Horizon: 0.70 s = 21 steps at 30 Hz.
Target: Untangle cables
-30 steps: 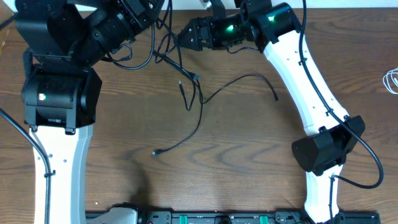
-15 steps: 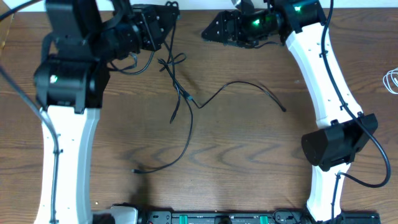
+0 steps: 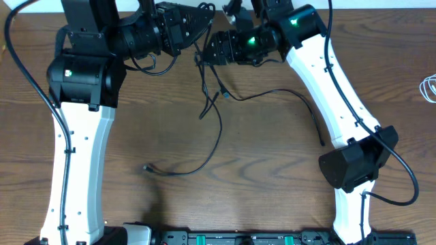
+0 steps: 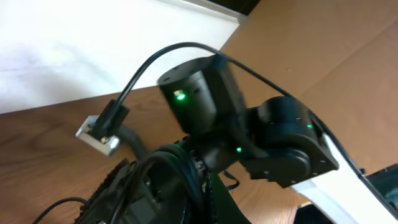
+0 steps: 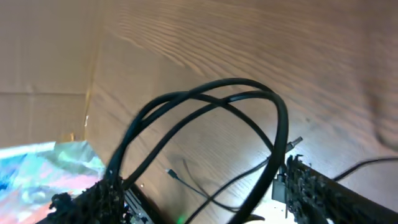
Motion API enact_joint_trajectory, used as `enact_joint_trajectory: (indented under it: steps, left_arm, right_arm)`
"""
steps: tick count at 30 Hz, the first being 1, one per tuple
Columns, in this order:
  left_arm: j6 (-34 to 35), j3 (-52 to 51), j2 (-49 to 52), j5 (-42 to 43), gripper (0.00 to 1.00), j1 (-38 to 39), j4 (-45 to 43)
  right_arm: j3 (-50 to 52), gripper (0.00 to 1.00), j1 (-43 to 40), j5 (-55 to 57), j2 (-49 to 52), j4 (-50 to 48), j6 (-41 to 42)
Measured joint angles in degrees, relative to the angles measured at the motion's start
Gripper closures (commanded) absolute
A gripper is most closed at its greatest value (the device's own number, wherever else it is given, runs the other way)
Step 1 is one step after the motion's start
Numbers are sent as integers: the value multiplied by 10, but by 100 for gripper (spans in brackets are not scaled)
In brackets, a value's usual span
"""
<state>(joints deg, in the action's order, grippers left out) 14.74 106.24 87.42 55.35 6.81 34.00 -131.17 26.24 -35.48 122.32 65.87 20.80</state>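
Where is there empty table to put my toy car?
The front middle of the table is bare, between the left arm and right arm, in front of the black cables. So is the wood between the right arm and the white cable. The back middle is crowded.

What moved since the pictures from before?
The right gripper swung away, then came back beside the left gripper, which moved rightward. The cables swung with them, their right tail sliding nearer the right arm. The left gripper stayed shut on the cables.
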Motion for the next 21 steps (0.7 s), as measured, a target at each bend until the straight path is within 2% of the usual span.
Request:
enact_joint_trajectory:
  steps: [2, 5, 8, 11, 13, 16, 21]
  left_arm:
    - [0, 0, 0, 3, 92, 0, -2]
    - [0, 0, 0, 3, 92, 0, -10]
    - [0, 0, 0, 3, 93, 0, -21]
    - [0, 0, 0, -7, 92, 0, -25]
    - [0, 0, 0, -31, 92, 0, -19]
    - [-7, 0, 0, -92, 92, 1, 3]
    - [-26, 0, 0, -284, 92, 1, 81]
  right_arm:
    - [11, 22, 0, 8, 0, 5, 6]
    - [38, 33, 0, 15, 0, 7, 12]
    - [70, 55, 2, 19, 0, 9, 14]
    - [92, 83, 2, 27, 0, 18, 5]
    - [95, 99, 0, 46, 0, 25, -1]
    - [95, 99, -12, 70, 0, 28, -4]
    - [95, 99, -76, 145, -2, 52, -20]
